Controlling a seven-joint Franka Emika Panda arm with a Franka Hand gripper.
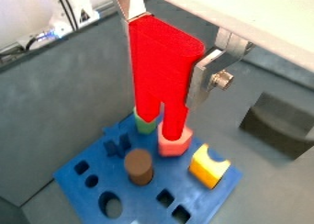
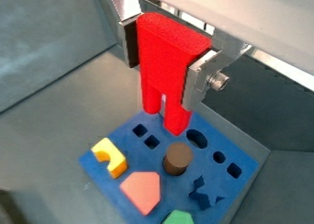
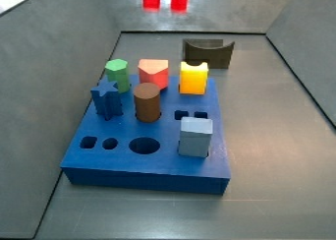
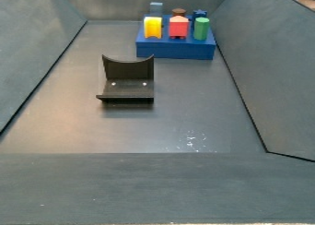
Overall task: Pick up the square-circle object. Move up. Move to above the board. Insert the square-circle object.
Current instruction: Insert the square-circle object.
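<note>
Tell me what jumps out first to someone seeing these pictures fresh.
The tall bright-red square-circle object stands out, clamped in the gripper high above the blue board. Next come the colourful pegs already seated in the board, such as the yellow block and brown cylinder.

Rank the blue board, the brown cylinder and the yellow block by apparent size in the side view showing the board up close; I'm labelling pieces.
1. Blue board, largest.
2. Brown cylinder.
3. Yellow block; it stands farther back, so this is unsure.
The pincer grips the tall red block above the board.
</note>
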